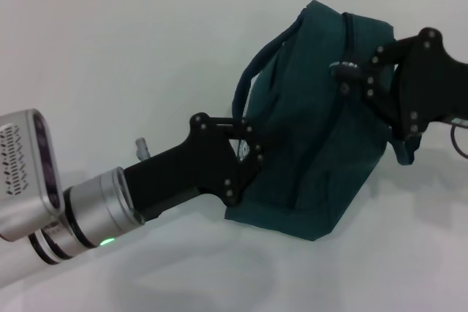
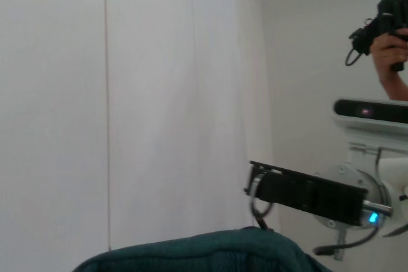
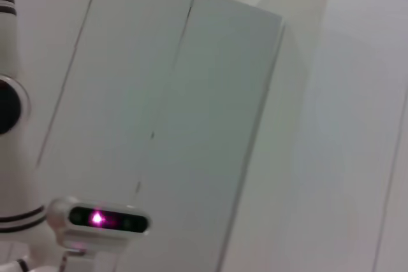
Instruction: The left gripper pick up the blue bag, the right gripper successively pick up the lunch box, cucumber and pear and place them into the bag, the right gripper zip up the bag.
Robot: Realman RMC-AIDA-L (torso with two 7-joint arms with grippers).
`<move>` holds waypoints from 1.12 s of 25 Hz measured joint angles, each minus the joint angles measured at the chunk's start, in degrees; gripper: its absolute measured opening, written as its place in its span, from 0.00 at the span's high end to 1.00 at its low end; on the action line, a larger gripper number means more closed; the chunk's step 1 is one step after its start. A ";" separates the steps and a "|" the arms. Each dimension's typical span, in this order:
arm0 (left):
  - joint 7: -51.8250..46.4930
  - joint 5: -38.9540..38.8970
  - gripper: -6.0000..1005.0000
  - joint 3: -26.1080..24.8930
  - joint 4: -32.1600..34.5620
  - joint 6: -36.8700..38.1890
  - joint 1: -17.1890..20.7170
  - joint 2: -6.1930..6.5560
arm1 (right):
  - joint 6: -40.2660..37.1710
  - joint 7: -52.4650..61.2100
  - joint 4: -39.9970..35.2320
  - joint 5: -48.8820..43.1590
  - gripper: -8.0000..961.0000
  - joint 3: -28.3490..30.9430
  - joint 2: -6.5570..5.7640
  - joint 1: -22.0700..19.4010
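Blue bag (image 1: 314, 129): zipper line runs near-to-far along its top.
Right gripper (image 1: 351, 77): I see it pinching the zipper pull — far right.
Left gripper (image 1: 252, 153): clenched on the bag's left side.

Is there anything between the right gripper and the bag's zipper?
Nothing visible. In the head view the right gripper is already against the top of the bag, right at the zipper. The left gripper is at the bag's other side, by the handle, clear of that spot.
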 joint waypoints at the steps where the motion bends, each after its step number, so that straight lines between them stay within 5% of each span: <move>1: 0.06 -0.15 0.89 0.00 0.00 0.12 0.05 0.05 | -0.56 0.00 0.11 0.00 0.97 -0.52 0.00 0.10; 12: 2.75 2.46 0.94 0.45 6.34 1.20 5.63 0.70 | -0.83 0.27 1.50 0.70 0.97 -0.05 -0.08 0.12; 28: 4.51 2.85 0.94 0.46 6.48 0.15 6.59 1.23 | 0.39 -0.03 6.23 5.85 0.97 2.87 -0.05 -0.74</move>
